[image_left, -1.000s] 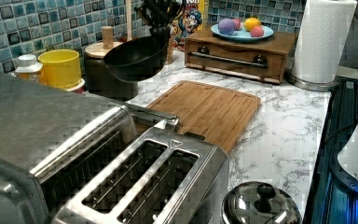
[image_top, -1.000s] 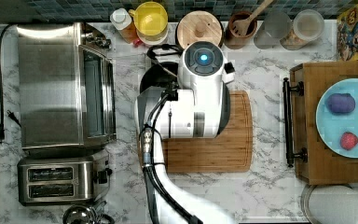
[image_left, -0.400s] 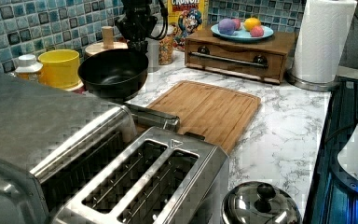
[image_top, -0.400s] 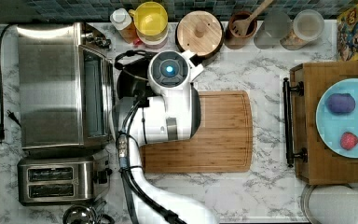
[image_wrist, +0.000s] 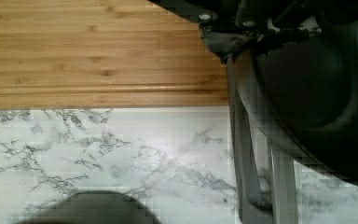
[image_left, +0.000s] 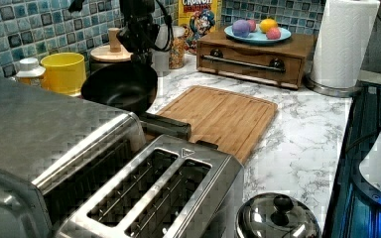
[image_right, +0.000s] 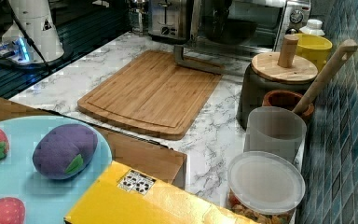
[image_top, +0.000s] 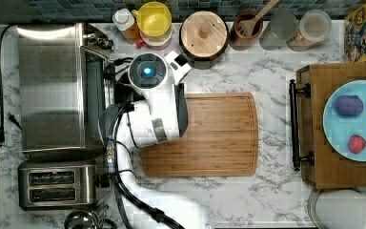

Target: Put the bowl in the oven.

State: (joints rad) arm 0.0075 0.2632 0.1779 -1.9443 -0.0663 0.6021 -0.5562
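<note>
Gripper (image_left: 140,55) hangs over the open oven door (image_left: 164,125), clenched on the far rim of the bowl (image_left: 120,88). The black bowl is held clear of the counter, tilted a little, just in front of the oven (image_top: 52,88) mouth in the left view; in the right view the bowl (image_right: 228,29) sits against the oven's dark opening, whether inside or just outside cannot be told. Wrist view: bowl (image_wrist: 321,93) above the lowered door and its bar handle (image_wrist: 244,158), with the cutting board (image_wrist: 98,51) edge and marble counter (image_wrist: 112,149) beside it. Top view: the arm (image_top: 155,102) covers the bowl, standing between the oven and the cutting board. Toaster (image_top: 57,185) sits next to the oven, wooden-lidded jar (image_top: 203,32) near the backsplash.
</note>
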